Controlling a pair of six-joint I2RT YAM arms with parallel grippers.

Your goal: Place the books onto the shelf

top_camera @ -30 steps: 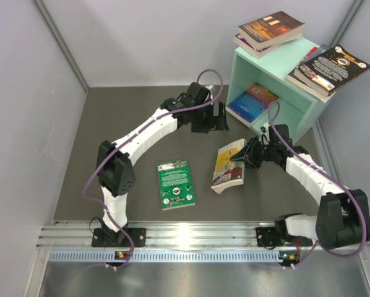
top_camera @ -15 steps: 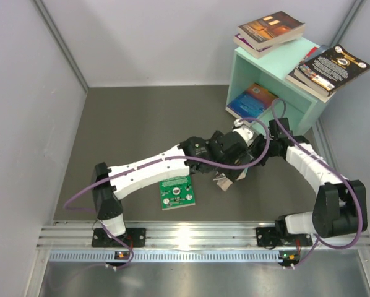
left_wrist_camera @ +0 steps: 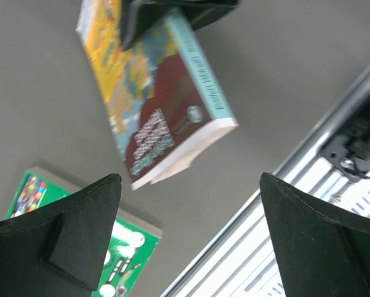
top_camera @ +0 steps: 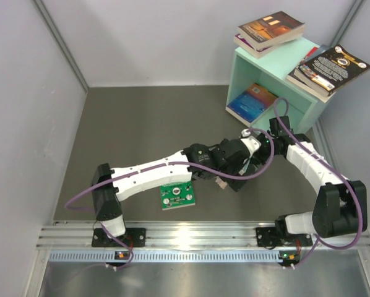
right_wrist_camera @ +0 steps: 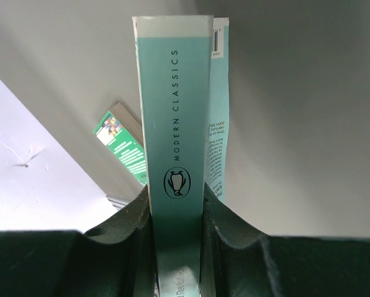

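I find the right jaws clamped on the spine of the teal-spined, yellow-and-maroon paperback (right_wrist_camera: pixel 172 93), tilted over the desk (top_camera: pixel 141 124) toward its near edge. The left jaws stand wide open above it.

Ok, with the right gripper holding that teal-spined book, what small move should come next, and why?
Probably the left gripper should ease forward until the free end of the teal-spined book sits between its fingers. The right gripper clamps only the spine, the far end sticks out unsupported, and the left jaws stand wide open, facing it.
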